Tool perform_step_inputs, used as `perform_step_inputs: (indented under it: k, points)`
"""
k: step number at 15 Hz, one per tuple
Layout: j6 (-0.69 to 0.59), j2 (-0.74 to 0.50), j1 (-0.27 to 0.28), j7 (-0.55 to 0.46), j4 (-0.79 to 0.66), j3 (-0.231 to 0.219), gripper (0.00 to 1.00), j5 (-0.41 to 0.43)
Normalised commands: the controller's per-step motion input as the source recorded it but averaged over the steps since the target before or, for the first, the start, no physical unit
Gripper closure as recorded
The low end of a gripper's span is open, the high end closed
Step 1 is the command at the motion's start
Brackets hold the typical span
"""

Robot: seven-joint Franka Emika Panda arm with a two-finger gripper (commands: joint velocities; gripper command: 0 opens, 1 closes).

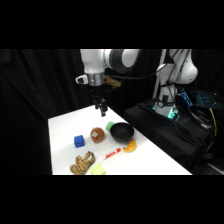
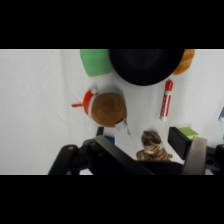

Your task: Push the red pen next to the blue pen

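The thin red-orange pen with a whitish end is seen lying flat on the white table, just beside the black round bowl. A blue pen is partly spotted. The two-finger gripper is held high, fingers apart, empty. Looks light, stiff, probably rolly, so it's best nudged mid-length.

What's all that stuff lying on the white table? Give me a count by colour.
Red: 1, the red pen
Blue: 2, a blue cube and the blue pen
Black: 1, a black bowl
Brown: 2, a brown ball and a striped toy tiger
Green: 2, a green block and a yellow-green block
Orange: 1, an orange piece
Total: 9
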Motion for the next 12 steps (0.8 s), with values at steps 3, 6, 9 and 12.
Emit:
perform_step_inputs:
  k: [3, 6, 9, 12]
  points:
    - [0.11, 0.08, -0.02, 0.0, 0.0, 0.016, 0.0, -0.009]
    - [0.23, 0.13, -0.027, -0.01, -0.02, 0.021, 0.0, 0.033]
    - [0.27, 0.11, -0.024, 0.0, -0.05, 0.038, 0.0, 0.081]
    - [0.35, 0.19, -0.008, 0.02, -0.09, 0.067, 0.0, 0.13]
